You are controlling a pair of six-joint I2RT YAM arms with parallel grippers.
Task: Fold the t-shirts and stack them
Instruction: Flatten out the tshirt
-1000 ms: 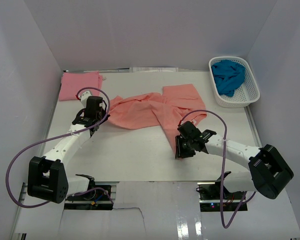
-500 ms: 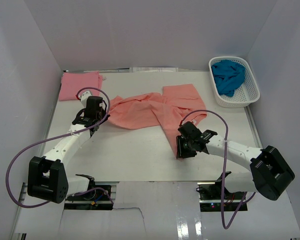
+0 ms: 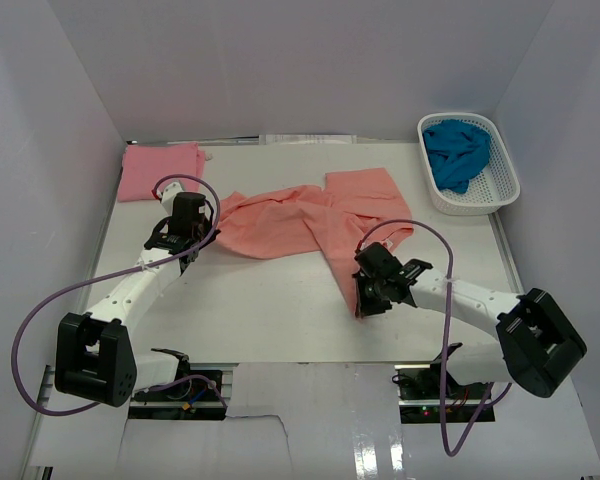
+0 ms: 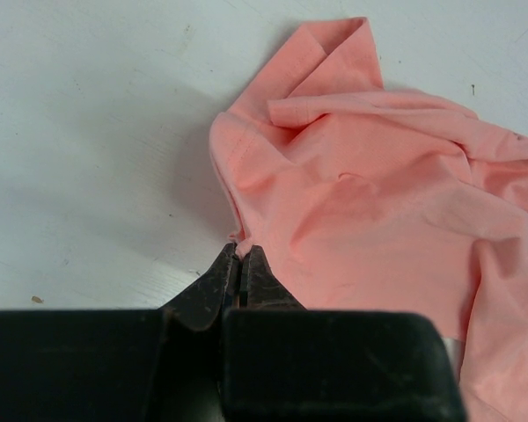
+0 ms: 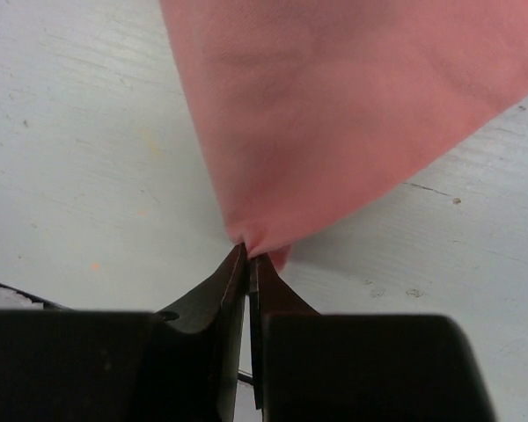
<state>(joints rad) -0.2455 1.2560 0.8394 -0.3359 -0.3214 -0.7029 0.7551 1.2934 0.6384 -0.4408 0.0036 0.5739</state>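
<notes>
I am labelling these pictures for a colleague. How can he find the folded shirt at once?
Go to the far left corner of the white table. The pink shirt lies there, flat and squared. The orange shirt is crumpled mid-table; the blue shirt sits in a basket.

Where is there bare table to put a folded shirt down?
Biggest bare patch: the near table strip between left arm and right arm, in front of the salmon shirt. A smaller one lies between that shirt and the basket. The middle is crowded; the pink shirt fills the far left corner.
</notes>
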